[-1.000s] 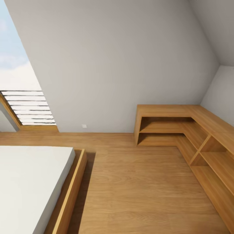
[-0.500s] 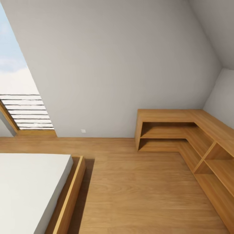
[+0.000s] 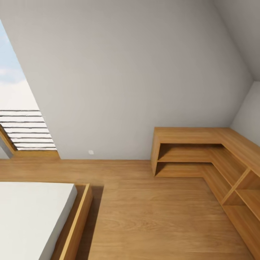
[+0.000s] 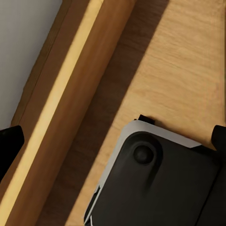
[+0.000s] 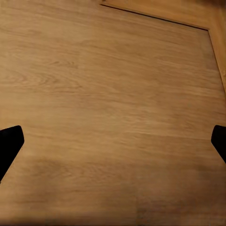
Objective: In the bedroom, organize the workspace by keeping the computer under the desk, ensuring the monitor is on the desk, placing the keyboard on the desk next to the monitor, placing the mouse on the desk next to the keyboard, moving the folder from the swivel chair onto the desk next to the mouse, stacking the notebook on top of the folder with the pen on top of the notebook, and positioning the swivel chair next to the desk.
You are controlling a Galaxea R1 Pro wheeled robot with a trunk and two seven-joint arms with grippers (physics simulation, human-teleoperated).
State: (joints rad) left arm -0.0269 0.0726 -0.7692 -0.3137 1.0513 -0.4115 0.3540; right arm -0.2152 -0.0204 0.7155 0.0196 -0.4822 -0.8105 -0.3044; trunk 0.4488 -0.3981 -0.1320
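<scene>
At right, low wooden shelf; bed near left. Robot searching for desk: keep rolling forward. Both grippers' jaws spread, holding nothing.

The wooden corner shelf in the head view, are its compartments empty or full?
Empty. The wooden corner shelf shows only bare boards in every open compartment visible, and nothing lies on its top.

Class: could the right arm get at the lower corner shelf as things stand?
Probably not yet. The shelf sits across open floor by the far wall, and the right gripper hangs open over bare floorboards. Nothing blocks the way; the robot likely just needs to roll closer.
</scene>
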